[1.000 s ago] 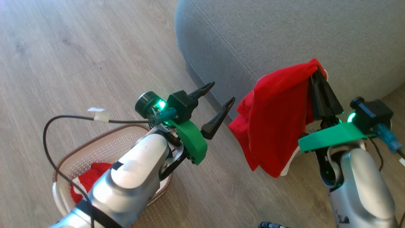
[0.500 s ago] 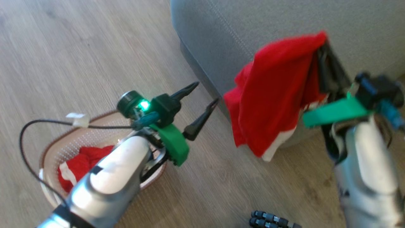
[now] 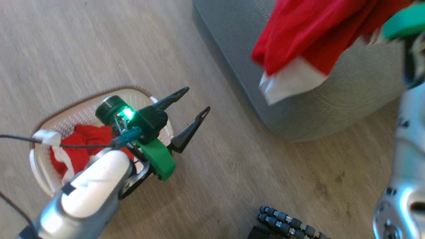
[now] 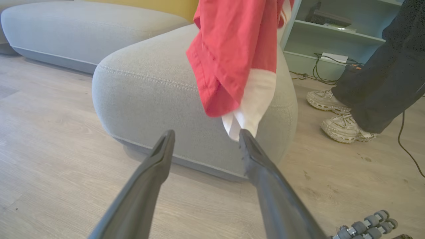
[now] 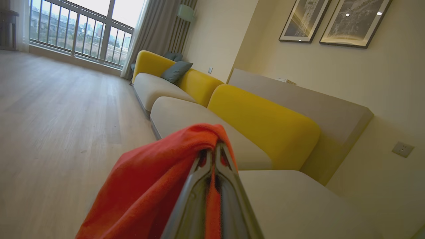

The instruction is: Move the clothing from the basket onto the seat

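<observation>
Pale wood-plank floor (image 3: 99, 49) throughout

Left wrist view: person at right, dark trousers (image 4: 388, 66), two worn pale sneakers (image 4: 345, 130) flat on floor; pale green shelf unit (image 4: 332, 30) behind, cables (image 4: 315, 68) at its foot; thin black cord (image 4: 406, 146) near shoes

Right wrist view: yellow backrests (image 5: 262, 129) in row along wall, grey-blue cushions (image 5: 177, 71) against far one, grey panel (image 5: 298, 96) behind near one; two framed pictures (image 5: 303, 21) high on cream wall; wall socket (image 5: 402, 149) low at right; window with balcony railing (image 5: 76, 30), curtain (image 5: 149, 36) beside it
</observation>
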Robot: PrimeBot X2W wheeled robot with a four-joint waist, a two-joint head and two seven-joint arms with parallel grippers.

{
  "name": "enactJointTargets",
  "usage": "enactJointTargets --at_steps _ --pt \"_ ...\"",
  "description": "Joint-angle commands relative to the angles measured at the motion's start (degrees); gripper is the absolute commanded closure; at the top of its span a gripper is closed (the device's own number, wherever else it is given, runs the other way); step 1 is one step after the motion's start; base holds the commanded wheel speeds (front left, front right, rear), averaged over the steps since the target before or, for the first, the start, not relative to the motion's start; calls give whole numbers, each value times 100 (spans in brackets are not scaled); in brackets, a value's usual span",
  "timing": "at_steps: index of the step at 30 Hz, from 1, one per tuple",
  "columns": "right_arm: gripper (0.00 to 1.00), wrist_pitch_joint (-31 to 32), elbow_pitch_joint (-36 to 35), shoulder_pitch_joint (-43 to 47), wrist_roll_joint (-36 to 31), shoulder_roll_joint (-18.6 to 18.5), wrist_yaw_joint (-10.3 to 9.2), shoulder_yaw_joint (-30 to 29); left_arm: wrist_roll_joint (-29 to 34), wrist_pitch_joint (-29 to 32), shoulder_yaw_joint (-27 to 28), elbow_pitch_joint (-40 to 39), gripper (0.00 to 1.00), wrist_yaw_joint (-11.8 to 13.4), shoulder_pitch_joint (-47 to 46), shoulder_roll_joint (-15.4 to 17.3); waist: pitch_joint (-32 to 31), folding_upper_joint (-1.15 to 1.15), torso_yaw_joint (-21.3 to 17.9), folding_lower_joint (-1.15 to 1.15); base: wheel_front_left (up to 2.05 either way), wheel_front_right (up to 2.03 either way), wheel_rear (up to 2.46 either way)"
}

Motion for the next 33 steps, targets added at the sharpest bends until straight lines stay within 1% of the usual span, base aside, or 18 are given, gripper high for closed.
enactJointTargets --at_steps 1,4,7,12,15,18,20,24,26,29,31,33 --pt "100 149 -341 -380 -166 14 -1 -107 46 42 206 -313 0 11 -46 211 236 0 171 -1 0 0 0" --pt "100 535 -646 -717 -532 -17 -1 -495 63 108 192 -581 0 1 3 416 482 0 315 -1 0 0 0" --pt "100 964 -996 -1056 -779 -148 -1 -835 63 145 194 -802 0 -10 58 639 726 0 460 -1 0 0 0" --pt "100 1570 -1634 -1523 -908 -327 -1 -1496 26 112 234 -1041 0 -29 145 975 1094 0 688 -1 0 0 0" --pt "100 1886 -2019 -1655 -931 -459 -1 -1872 16 71 233 -1150 0 -42 201 1159 1295 0 823 -1 0 0 0" --pt "100 2206 -2431 -1642 -938 -510 -1 -2191 -14 25 244 -1227 0 -54 256 1341 1505 0 932 -1 0 0 0" --pt "100 2414 -2702 -1478 -998 -491 -1 -2370 -37 -16 260 -1252 0 -60 291 1448 1637 0 996 -1 0 0 0" --pt "100 2701 -3095 -852 -1024 -233 -1 -2685 -69 -97 308 -1302 0 -71 349 1670 1895 0 1084 -1 0 0 0" --pt "100 2766 -3149 -518 -989 -94 -1 -2859 -68 -131 325 -1300 0 -76 366 1765 1996 0 1132 -1 0 0 0" --pt "100 2722 -3003 -113 -847 -4 -1 -3062 -72 -175 346 -1295 0 -83 378 1883 2114 0 1203 -1 0 0 0" --pt "100 2572 -2718 75 -643 8 -1 -3130 -78 -198 357 -1283 0 -86 379 1927 2172 0 1255 -1 0 0 0" --pt "100 2295 -2331 214 -450 10 -1 -3214 -85 -218 354 -1242 0 -91 366 1932 2183 0 1300 -1 0 0 0"
